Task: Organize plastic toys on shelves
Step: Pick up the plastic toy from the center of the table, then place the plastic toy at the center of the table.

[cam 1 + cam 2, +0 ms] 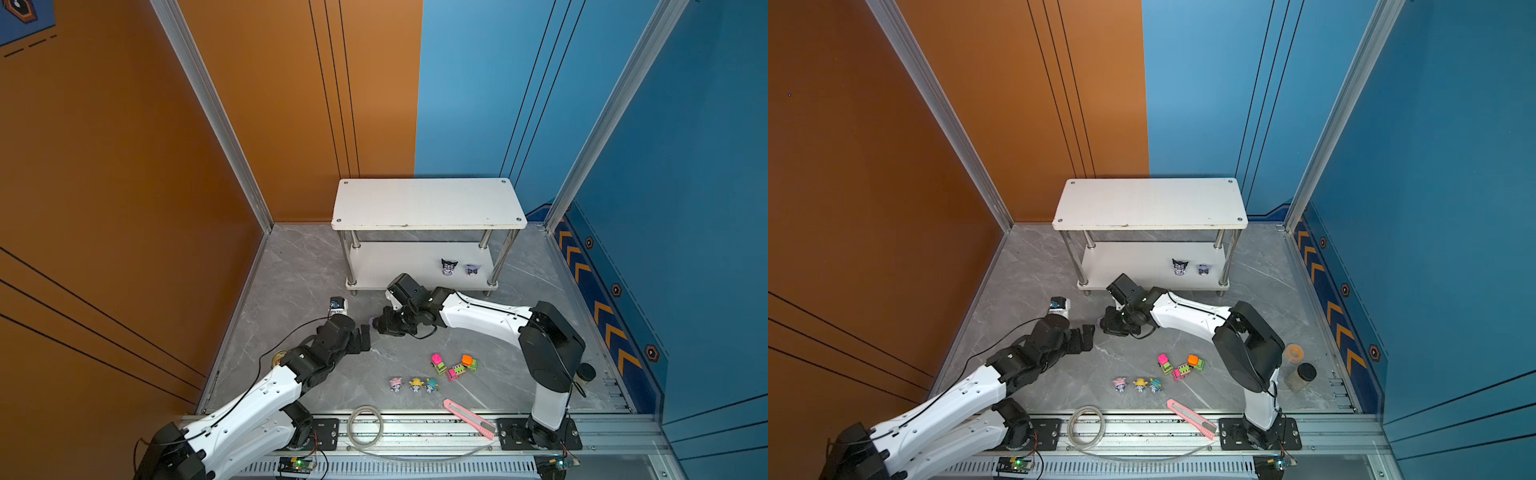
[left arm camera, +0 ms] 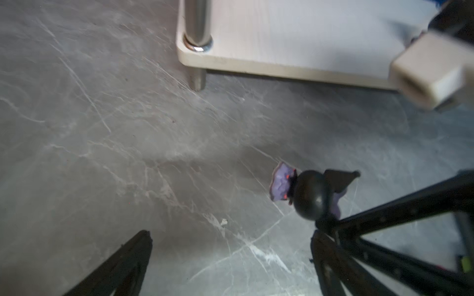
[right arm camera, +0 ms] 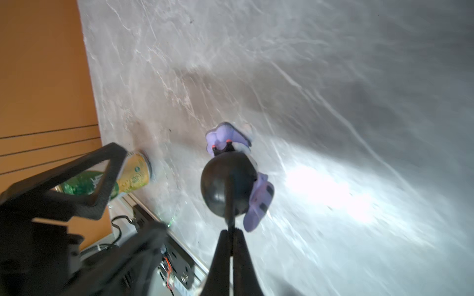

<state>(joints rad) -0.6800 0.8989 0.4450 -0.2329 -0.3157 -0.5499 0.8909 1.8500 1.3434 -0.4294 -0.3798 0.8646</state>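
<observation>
Knife (image 1: pixel 468 417), tubing (image 1: pixel 365 409) — near trucks (image 1: pixel 456 371)

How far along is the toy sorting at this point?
Done: two black-purple figurines stand on the lower shelf board. In hand: the right gripper is shut on a third black-purple figurine; the left gripper is open, empty. Left: three neon trucks and three pastel figurines on the table.
</observation>
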